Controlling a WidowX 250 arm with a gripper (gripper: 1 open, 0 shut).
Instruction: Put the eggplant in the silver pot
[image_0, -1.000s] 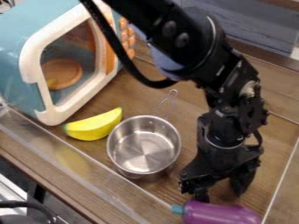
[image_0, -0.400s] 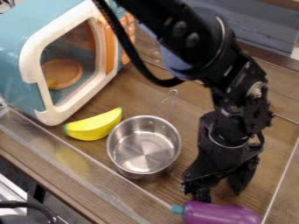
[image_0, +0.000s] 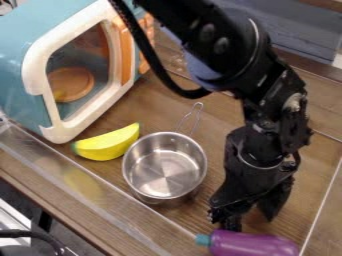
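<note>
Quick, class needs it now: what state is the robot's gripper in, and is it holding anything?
Gripper: open, jaws spread and pointing down at the table, holding nothing. The eggplant lies just in front of it, not gripped; the silver pot is empty.

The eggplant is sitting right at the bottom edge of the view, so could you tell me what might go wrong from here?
The open gripper stands just above the eggplant, slightly off its rounded, glossy body, so closing could squeeze it away instead of gripping it. The eggplant is partly cut off by the frame, hiding any slip. The silver pot sits close beside the gripper, so a low carry might clip its rim.
</note>
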